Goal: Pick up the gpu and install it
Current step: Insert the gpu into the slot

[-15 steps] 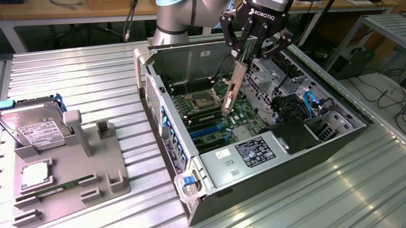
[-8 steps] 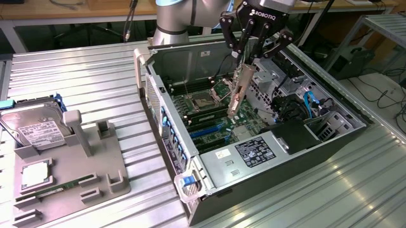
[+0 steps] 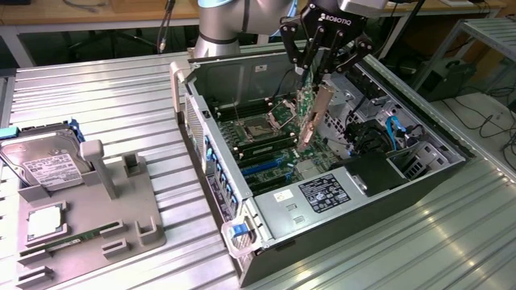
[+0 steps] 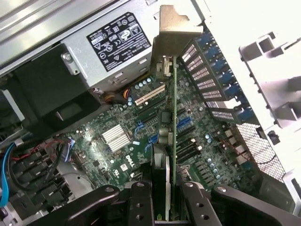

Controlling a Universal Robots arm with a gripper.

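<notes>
My gripper (image 3: 316,71) hangs over the open computer case (image 3: 322,199), shut on the gpu (image 3: 309,112). The card hangs edge-down inside the case, its green board and long metal bracket (image 3: 317,118) pointing at the motherboard (image 3: 266,148). In the wrist view the gpu (image 4: 172,141) runs edge-on away from my fingers (image 4: 141,202), with the black fan housing beside the green board and the bracket (image 4: 174,28) at the far end. It hovers above the expansion slots (image 4: 150,96) of the motherboard (image 4: 117,141), apart from them.
A grey parts holder (image 3: 89,211) at the exterior view's left carries a hard drive (image 3: 45,157), a CPU (image 3: 45,222) and a RAM stick (image 3: 77,238). The power supply (image 3: 322,193) and drive cage with blue cable (image 3: 395,130) crowd the case.
</notes>
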